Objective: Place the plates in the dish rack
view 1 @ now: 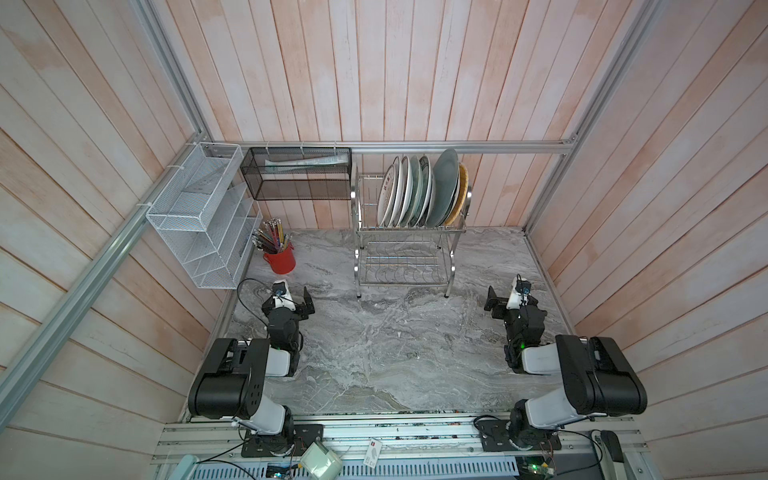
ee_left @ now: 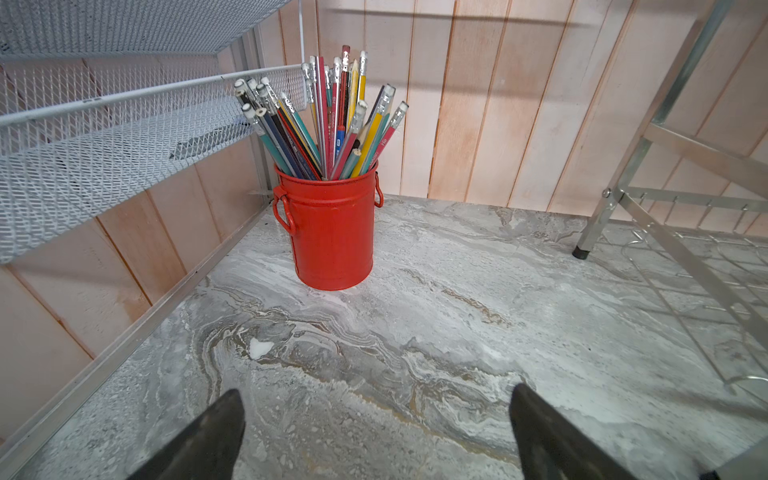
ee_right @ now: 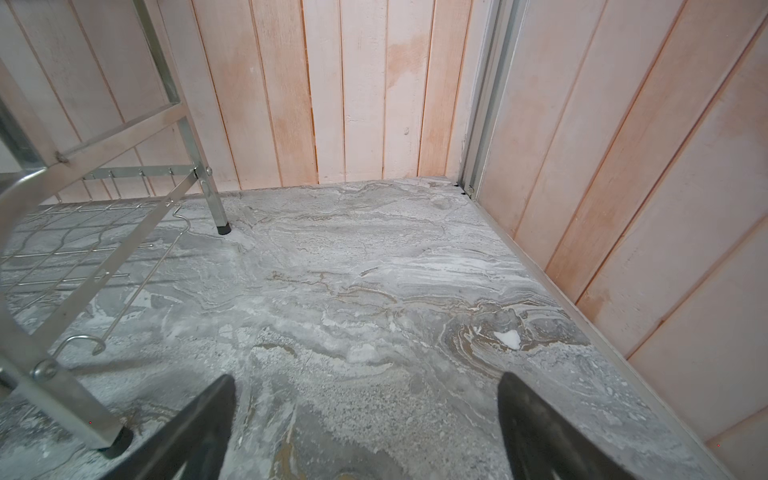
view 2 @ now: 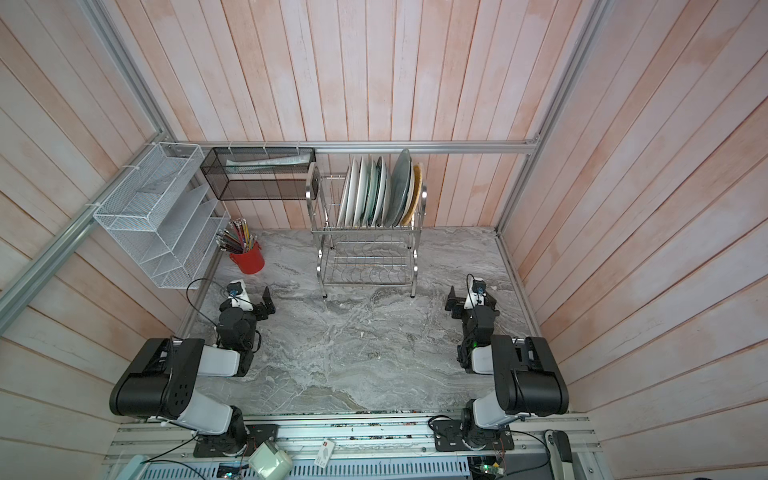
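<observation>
Several plates point(view 1: 419, 191) point(view 2: 380, 191) stand on edge in a tight row on the upper tier of the dish rack point(view 1: 356, 266) point(view 2: 320, 266), against the back wall in both top views. The lower tier holds nothing. My left gripper point(view 1: 297, 305) point(view 2: 259, 303) rests low over the marble table, left of the rack's front, open and holding nothing point(ee_left: 376, 390). My right gripper point(view 1: 505, 303) point(view 2: 467, 303) sits to the right of the rack, likewise open and without load point(ee_right: 365, 377). Rack legs point(ee_left: 615, 216) point(ee_right: 216, 208) show at the edges of both wrist views.
A red can of pencils point(view 1: 280, 259) point(ee_left: 332, 232) stands at the back left, ahead of the left gripper. A white mesh organiser point(view 1: 199, 220) hangs on the left wall and a black mesh basket point(view 1: 297, 174) on the back rail. Wooden walls enclose the marble table point(view 1: 395, 353).
</observation>
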Action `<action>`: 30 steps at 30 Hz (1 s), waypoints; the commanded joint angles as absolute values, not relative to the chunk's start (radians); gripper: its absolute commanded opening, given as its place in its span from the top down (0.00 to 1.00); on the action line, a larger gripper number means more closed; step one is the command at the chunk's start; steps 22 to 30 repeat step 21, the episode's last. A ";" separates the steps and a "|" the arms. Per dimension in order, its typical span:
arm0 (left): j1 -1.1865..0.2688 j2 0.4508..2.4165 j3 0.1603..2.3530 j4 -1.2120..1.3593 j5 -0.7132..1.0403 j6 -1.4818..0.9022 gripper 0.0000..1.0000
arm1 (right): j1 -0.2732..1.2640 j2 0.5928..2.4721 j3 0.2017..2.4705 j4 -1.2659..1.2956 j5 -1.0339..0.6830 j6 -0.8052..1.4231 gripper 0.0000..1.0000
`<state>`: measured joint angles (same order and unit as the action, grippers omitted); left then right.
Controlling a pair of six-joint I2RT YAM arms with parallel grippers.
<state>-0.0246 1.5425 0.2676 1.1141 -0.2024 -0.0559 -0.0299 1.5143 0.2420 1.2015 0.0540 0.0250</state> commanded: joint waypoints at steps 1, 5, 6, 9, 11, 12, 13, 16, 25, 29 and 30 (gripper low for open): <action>-0.025 1.538 0.281 1.119 -0.209 -0.048 0.00 | -0.035 1.517 0.250 1.187 0.046 0.025 0.02; -0.025 1.538 0.281 1.118 -0.208 -0.048 0.00 | -0.035 1.517 0.250 1.187 0.046 0.026 0.02; -0.023 1.538 0.283 1.117 -0.206 -0.049 0.00 | -0.035 1.517 0.250 1.188 0.046 0.025 0.02; -0.016 1.537 0.285 1.110 -0.189 -0.054 0.00 | -0.035 1.517 0.250 1.187 0.046 0.025 0.02; -0.015 1.536 0.284 1.111 -0.189 -0.053 0.00 | -0.035 1.517 0.250 1.187 0.046 0.025 0.02; -0.015 1.536 0.284 1.111 -0.189 -0.054 0.00 | -0.035 1.517 0.250 1.188 0.046 0.025 0.02; -0.015 1.536 0.284 1.111 -0.189 -0.054 0.00 | -0.035 1.517 0.250 1.187 0.046 0.025 0.02; -0.015 1.541 0.291 1.100 -0.187 -0.054 0.00 | -0.034 1.517 0.250 1.187 0.046 0.025 0.02; -0.016 1.536 0.278 1.122 -0.184 -0.046 0.00 | -0.035 1.517 0.250 1.187 0.045 0.025 0.02; -0.016 1.536 0.278 1.122 -0.184 -0.046 0.00 | -0.035 1.517 0.250 1.187 0.045 0.025 0.02; -0.016 1.536 0.278 1.122 -0.184 -0.046 0.00 | -0.035 1.517 0.250 1.187 0.045 0.025 0.02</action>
